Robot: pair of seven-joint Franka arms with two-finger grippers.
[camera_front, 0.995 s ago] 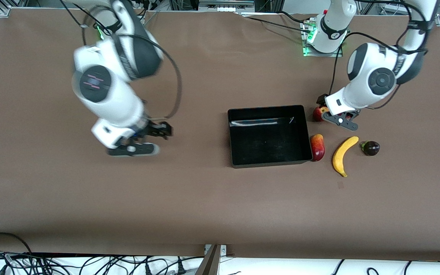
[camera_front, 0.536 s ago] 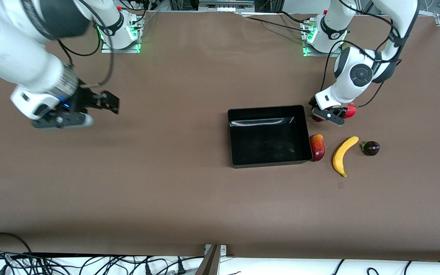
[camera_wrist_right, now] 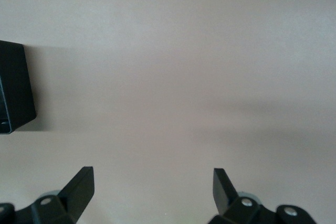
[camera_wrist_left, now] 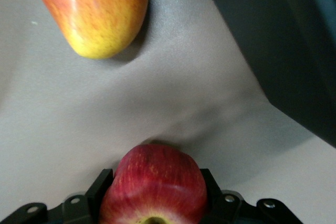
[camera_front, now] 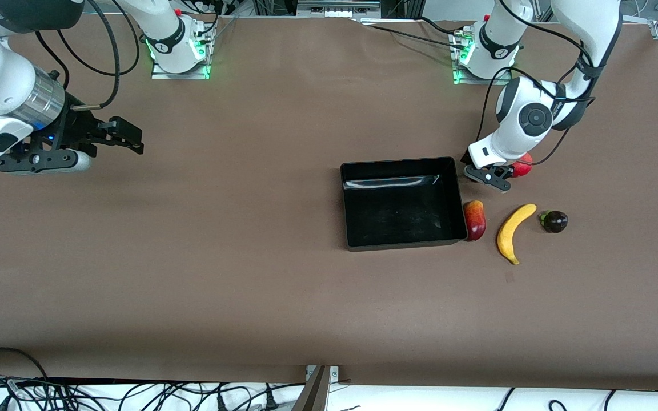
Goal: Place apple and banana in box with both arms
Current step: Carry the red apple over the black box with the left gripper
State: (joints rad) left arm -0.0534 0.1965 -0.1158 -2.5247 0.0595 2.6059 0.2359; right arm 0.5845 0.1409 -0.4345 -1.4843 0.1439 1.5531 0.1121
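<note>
Two changes in the last second. The left tool [camera_wrist_left: 155, 195] was wide open and has now pinched in on the apple [camera_wrist_left: 156, 184], pads looking snug on both sides. The apple looks to be still on the bench, around 2 o'clock off the box [camera_front: 400, 161]. So the first grab looks done, and a lift and drop should be next. The right tool [camera_front: 129, 138] has swung out to 9 o'clock of the box, jaws wide open and holding nothing, over bare bench. The banana [camera_front: 514, 233] is untouched at 4 o'clock.
</note>
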